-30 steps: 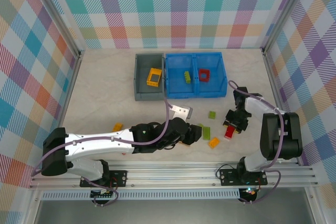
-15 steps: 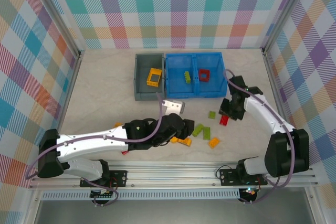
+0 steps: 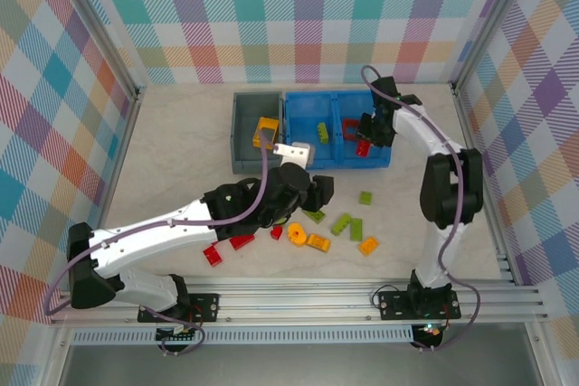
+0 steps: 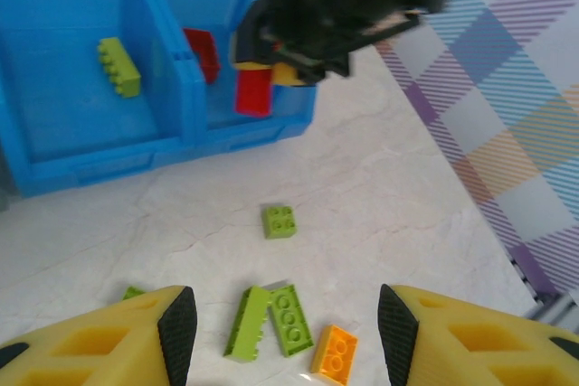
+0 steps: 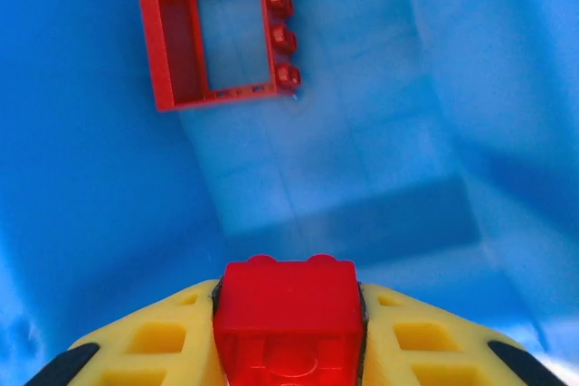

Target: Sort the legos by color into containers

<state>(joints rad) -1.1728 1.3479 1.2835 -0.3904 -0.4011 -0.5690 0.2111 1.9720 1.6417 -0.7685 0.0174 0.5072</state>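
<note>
The right gripper hangs over the right-hand room of the wide bright blue plastic bin. Its yellow fingers squeeze a small chunky red plastic brick. Under it lies a red hollow square plastic frame, so this looks like the red room. The other room holds a lime green plastic brick.

To drop the brick well, I think the gripper should be over the middle of the red room. It should be away from the wall between the rooms and away from the rim. Going a little lower may stop the brick bouncing out. Then the fingers open and the arm goes straight up.

The left gripper has its fingers wide apart and holds nothing. It hangs over a small green square brick and a small orange brick on the pale table.
</note>
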